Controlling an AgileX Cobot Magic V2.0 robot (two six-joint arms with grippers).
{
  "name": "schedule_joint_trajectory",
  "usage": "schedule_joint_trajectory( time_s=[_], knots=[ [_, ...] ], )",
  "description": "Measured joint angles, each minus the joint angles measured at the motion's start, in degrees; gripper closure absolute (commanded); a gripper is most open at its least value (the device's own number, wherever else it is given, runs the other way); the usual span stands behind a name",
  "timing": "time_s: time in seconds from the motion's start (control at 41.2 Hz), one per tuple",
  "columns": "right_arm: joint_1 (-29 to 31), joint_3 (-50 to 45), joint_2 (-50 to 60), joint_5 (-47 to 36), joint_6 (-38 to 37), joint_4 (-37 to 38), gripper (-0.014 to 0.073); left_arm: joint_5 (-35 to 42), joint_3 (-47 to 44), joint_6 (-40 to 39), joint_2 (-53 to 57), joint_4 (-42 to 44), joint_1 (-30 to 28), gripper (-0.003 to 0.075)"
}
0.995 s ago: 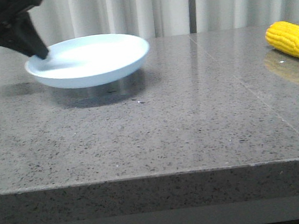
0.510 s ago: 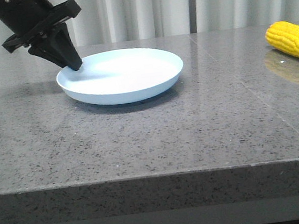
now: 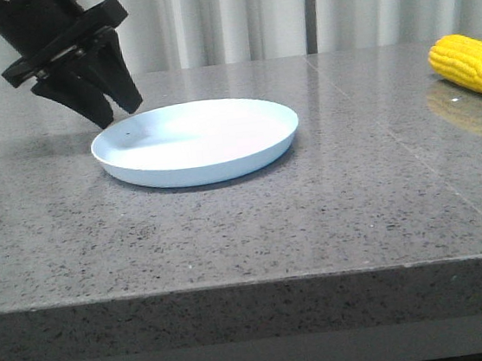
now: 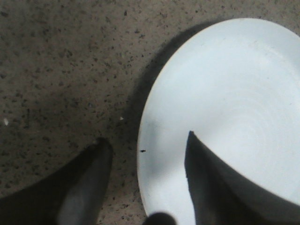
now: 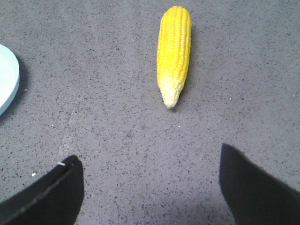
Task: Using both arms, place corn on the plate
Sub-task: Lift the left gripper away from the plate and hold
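The pale blue-white plate (image 3: 195, 140) lies flat on the grey stone table, left of centre. My left gripper (image 3: 117, 110) hovers open just above the plate's far left rim, its black fingers straddling the rim without gripping; in the left wrist view the plate (image 4: 225, 108) lies under one finger, and the left gripper (image 4: 145, 143) holds nothing. The yellow corn (image 3: 470, 64) lies at the far right of the table. In the right wrist view the corn (image 5: 174, 49) lies ahead with its pale tip toward my open right gripper (image 5: 150, 161), well apart from it.
The grey speckled table (image 3: 246, 223) has its front edge near the camera. White curtains (image 3: 231, 16) hang behind. A sliver of the plate (image 5: 7, 77) shows at the edge of the right wrist view.
The plate was carried right and set down on the table. My left gripper has opened, let go of the rim and moved down slightly. The corn has not moved.
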State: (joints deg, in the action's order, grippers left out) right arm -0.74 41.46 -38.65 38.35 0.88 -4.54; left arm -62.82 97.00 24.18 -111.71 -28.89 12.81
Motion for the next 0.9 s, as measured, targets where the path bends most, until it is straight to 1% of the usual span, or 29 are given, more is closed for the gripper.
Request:
schedule_joint_trajectory(
  time_s=[0.17,0.243,0.291,0.413,0.486,0.631,0.704,0.898],
  knots=[
    [0.0,0.0,0.0,0.0,0.0,0.0,-0.002,0.0,0.42,-0.49,2.99,2.19,0.53,0.0318],
    [0.0,0.0,0.0,0.0,0.0,0.0,-0.002,0.0,0.51,-2.42,5.62,6.28,1.87,0.0318],
    [0.0,0.0,0.0,0.0,0.0,0.0,-0.002,-0.25,0.64,-4.06,7.3,10.56,3.62,0.0318],
    [0.0,0.0,0.0,0.0,0.0,0.0,-0.002,-2.27,0.36,-9.48,12.29,21.82,9.32,0.0318],
    [0.0,0.0,0.0,0.0,0.0,0.0,-0.002,-2.38,-0.81,-12.19,15.81,25.59,12.44,0.0318],
    [0.0,0.0,0.0,0.0,0.0,0.0,-0.002,0.4,-7.08,-15.09,24.95,27.35,17.11,0.0318],
    [0.0,0.0,0.0,0.0,0.0,0.0,-0.002,2.86,-12.02,-16.13,30.65,27.57,18.67,0.0318],
    [0.0,0.0,0.0,0.0,0.0,0.0,-0.002,8.02,-24.94,-18.58,44.46,27.87,19.33,0.0318]
  ],
)
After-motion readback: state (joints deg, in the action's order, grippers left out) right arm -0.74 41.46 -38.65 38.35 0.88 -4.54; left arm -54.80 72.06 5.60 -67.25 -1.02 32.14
